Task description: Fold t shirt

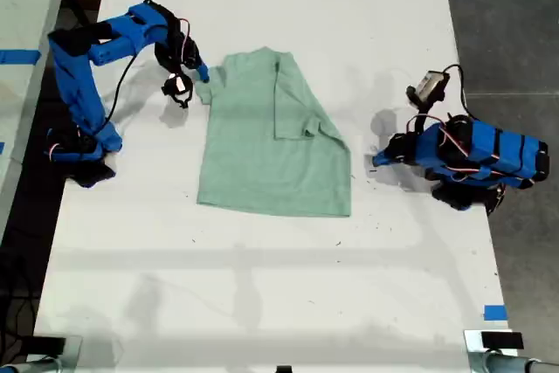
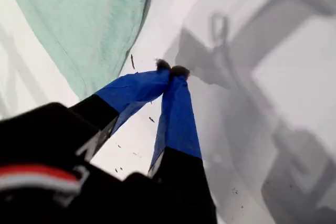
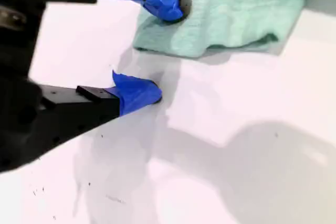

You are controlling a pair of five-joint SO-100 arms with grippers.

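I see the t shirt [image 1: 271, 141] lying flat near the middle of the white table [image 1: 262, 303], a soft mint-green cloth with a fine knit. One sleeve is folded in over the body, making a squared flap with a straight vertical edge, and the hem runs as a slightly slanted line.

My second gripper [image 3: 163, 51], at about ten o'clock from the shirt in the exterior view, has its blue plastic fingers apart: one black-tipped finger [image 3: 170, 3] presses on the rumpled sleeve edge and the other rests on bare table just beside it.

My first gripper [image 2: 170, 69], at three o'clock from the shirt, has its tapered blue fingers together, clamped on nothing, tips over the smooth tabletop near the shirt's edge.
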